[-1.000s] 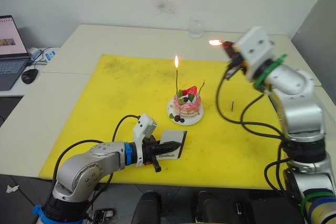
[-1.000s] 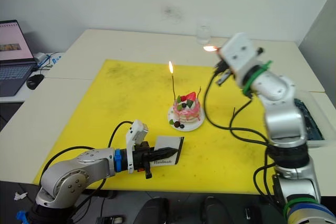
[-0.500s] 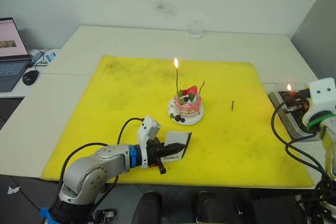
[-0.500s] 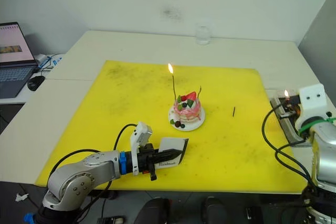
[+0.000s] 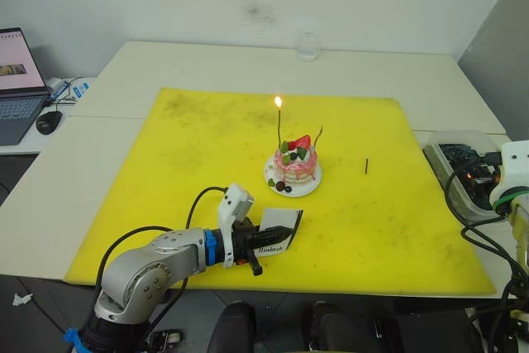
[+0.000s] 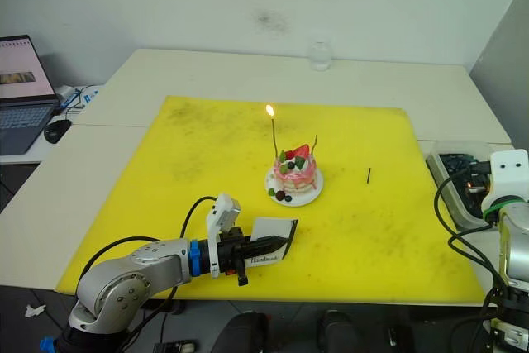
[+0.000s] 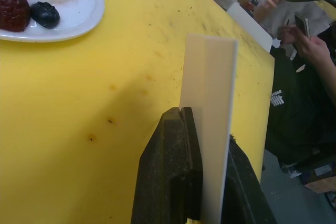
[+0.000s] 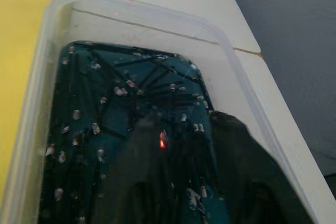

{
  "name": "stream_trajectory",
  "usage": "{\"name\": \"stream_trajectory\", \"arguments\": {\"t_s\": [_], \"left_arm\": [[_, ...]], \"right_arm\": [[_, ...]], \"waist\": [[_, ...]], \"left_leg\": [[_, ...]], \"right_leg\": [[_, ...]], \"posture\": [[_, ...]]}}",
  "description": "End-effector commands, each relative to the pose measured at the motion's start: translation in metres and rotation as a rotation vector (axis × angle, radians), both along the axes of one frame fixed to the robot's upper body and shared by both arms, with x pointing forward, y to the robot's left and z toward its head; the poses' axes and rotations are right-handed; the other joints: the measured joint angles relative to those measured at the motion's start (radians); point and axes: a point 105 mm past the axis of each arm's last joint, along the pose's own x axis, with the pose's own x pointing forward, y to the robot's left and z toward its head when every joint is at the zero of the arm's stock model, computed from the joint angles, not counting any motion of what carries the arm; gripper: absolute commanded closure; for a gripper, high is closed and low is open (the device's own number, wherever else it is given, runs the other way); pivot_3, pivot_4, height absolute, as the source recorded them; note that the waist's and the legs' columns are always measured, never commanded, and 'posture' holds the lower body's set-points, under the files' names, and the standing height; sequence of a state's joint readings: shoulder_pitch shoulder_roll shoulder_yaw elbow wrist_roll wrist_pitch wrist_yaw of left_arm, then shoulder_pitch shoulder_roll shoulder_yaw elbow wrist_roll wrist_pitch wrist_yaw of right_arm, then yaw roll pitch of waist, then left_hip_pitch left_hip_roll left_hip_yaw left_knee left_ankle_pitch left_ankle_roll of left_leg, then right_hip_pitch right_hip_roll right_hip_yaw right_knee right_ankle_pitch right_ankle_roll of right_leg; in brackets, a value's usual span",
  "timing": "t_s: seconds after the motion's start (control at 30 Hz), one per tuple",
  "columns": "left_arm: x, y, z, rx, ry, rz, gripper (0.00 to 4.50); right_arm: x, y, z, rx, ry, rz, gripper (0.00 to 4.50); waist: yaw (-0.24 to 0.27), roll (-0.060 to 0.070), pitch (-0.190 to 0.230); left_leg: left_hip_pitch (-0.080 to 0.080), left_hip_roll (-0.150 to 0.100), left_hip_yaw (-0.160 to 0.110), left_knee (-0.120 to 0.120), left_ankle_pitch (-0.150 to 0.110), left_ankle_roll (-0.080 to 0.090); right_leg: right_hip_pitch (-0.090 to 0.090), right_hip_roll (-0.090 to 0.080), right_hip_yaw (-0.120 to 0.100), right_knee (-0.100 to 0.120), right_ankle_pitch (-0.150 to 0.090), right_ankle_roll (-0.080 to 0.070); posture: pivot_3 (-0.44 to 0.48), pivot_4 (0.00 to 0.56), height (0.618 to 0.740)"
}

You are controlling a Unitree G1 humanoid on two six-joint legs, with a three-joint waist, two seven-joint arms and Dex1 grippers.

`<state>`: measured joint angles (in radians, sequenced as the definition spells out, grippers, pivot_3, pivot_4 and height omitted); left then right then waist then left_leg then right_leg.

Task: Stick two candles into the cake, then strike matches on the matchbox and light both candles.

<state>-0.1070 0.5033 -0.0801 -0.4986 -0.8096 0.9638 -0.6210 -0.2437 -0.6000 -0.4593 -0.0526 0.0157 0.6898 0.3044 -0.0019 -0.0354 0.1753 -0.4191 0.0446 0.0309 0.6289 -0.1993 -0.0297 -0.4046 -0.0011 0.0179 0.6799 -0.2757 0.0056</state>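
Note:
The pink-and-white cake (image 5: 293, 164) sits on its white plate (image 5: 304, 188) in the middle of the yellow mat. Two candles stand in it: the taller one (image 5: 279, 128) burns with a small flame, the shorter one (image 5: 317, 135) is unlit. My left gripper (image 5: 250, 247) is shut on the white matchbox (image 5: 278, 234), held on edge near the mat's front; the box (image 7: 208, 103) rises between the black fingers. My right gripper (image 5: 473, 178) hangs over a clear tub (image 5: 463, 140), opening to release a match whose tip (image 8: 161, 140) glows red. A spare match (image 5: 366, 166) lies right of the cake.
The tub (image 8: 52, 40) holds dark liquid and stands off the mat at the table's right edge. A glass (image 5: 307, 45) stands at the far edge. A laptop (image 5: 16, 80) and mouse (image 5: 48, 120) sit at far left. A person's hand (image 7: 310, 45) holds a phone beyond the table.
My right arm swung from above the mat's far right corner down to the tub. The match's flame shrank to a small glow. The left gripper stayed put with the matchbox.

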Motion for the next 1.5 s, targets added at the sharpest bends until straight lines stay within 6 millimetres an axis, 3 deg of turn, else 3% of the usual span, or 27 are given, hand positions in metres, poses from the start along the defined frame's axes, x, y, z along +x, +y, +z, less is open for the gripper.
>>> {"name": "stream_trajectory", "arguments": {"t_s": [0.03, 0.13, 0.2, 0.27, 0.37, 0.47, 0.57, 0.9, 1.17, 1.27, 1.5], "left_arm": [[-0.004, -0.007, 0.006, -0.028, -0.028, -0.02, 4.5], [-0.004, -0.007, 0.005, -0.029, -0.027, -0.018, 4.5], [-0.004, -0.007, 0.005, -0.03, -0.026, -0.017, 4.5], [-0.003, -0.005, 0.005, -0.03, -0.025, -0.014, 4.5], [-0.002, -0.004, 0.005, -0.027, -0.025, -0.012, 4.5], [0.0, -0.003, 0.006, -0.024, -0.028, -0.01, 4.5], [0.001, -0.002, 0.007, -0.017, -0.034, -0.011, 4.5], [0.0, 0.001, 0.01, -0.002, -0.044, -0.016, 4.5], [-0.003, 0.001, 0.01, 0.002, -0.043, -0.018, 4.5], [-0.003, 0.002, 0.011, 0.003, -0.043, -0.015, 4.5], [-0.001, 0.001, 0.011, 0.005, -0.043, -0.02, 4.5]], "right_arm": [[-0.004, -0.005, 0.034, -0.027, -0.135, -0.034, 1.68], [-0.007, 0.001, 0.05, -0.045, -0.201, -0.024, 0.56], [-0.009, 0.018, 0.069, -0.06, -0.278, 0.049, 0.05], [-0.009, 0.047, 0.081, -0.039, -0.335, 0.171, 0.05], [-0.012, 0.099, 0.078, -0.027, -0.327, 0.391, 0.05], [-0.012, 0.133, 0.059, 0.003, -0.292, 0.495, 0.05], [-0.009, 0.155, 0.038, 0.059, -0.263, 0.52, 0.05], [0.023, 0.17, -0.014, 0.148, -0.17, 0.436, 0.05], [0.043, 0.17, -0.034, 0.195, -0.14, 0.313, 0.05], [0.044, 0.171, -0.038, 0.218, -0.114, 0.292, 0.67], [0.044, 0.181, -0.043, 0.286, -0.074, 0.288, 3.17]], "waist": [[0.001, 0.0, 0.0], [0.001, 0.0, 0.0], [0.0, 0.001, 0.0], [0.0, 0.001, 0.0], [0.0, 0.001, 0.0], [0.001, 0.001, 0.0], [0.0, 0.001, 0.0], [-0.003, 0.001, 0.0], [-0.001, 0.001, 0.0], [-0.002, 0.001, 0.0], [-0.001, 0.001, 0.0]], "left_leg": [[0.0, 0.0, 0.0, 0.0, 0.0, 0.0], [0.0, 0.0, 0.0, 0.0, 0.0, 0.0], [0.0, 0.0, 0.0, 0.0, 0.0, 0.0], [0.0, 0.001, 0.0, 0.0, 0.0, 0.0], [0.0, 0.001, -0.001, 0.0, 0.0, 0.0], [0.0, 0.001, -0.002, 0.0, 0.0, 0.0], [0.0, 0.0, -0.001, 0.0, 0.0, 0.0], [0.0, 0.001, -0.001, 0.0, 0.0, 0.0], [-0.001, 0.001, -0.001, 0.0, 0.0, 0.0], [0.0, 0.002, -0.001, 0.0, 0.0, 0.0], [0.0, 0.001, -0.001, 0.0, 0.0, 0.0]], "right_leg": [[0.0, 0.0, 0.0, 0.0, 0.0, 0.0], [0.0, 0.0, 0.0, 0.0, 0.0, 0.0], [0.0, 0.0, 0.0, 0.0, 0.0, 0.0], [0.0, 0.0, 0.0, 0.0, 0.0, 0.0], [0.0, 0.0, -0.001, 0.0, 0.0, 0.0], [0.0, 0.0, -0.001, 0.0, 0.0, 0.0], [0.0, 0.0, -0.001, 0.0, 0.0, 0.0], [0.0, 0.0, -0.001, 0.0, 0.0, 0.0], [-0.001, 0.0, -0.001, 0.0, 0.0, 0.0], [-0.001, 0.0, -0.001, 0.0, 0.0, 0.0], [0.0, 0.0, -0.001, 0.0, 0.0, 0.0]], "posture": [[0.0, 0.15, 0.74], [0.0, 0.15, 0.74], [0.0, 0.15, 0.74], [0.0, 0.15, 0.74], [0.0, 0.15, 0.74], [0.0, 0.15, 0.74], [0.0, 0.15, 0.74], [0.0, 0.15, 0.74], [0.0, 0.15, 0.74], [0.0, 0.15, 0.74], [0.0, 0.15, 0.74]]}}
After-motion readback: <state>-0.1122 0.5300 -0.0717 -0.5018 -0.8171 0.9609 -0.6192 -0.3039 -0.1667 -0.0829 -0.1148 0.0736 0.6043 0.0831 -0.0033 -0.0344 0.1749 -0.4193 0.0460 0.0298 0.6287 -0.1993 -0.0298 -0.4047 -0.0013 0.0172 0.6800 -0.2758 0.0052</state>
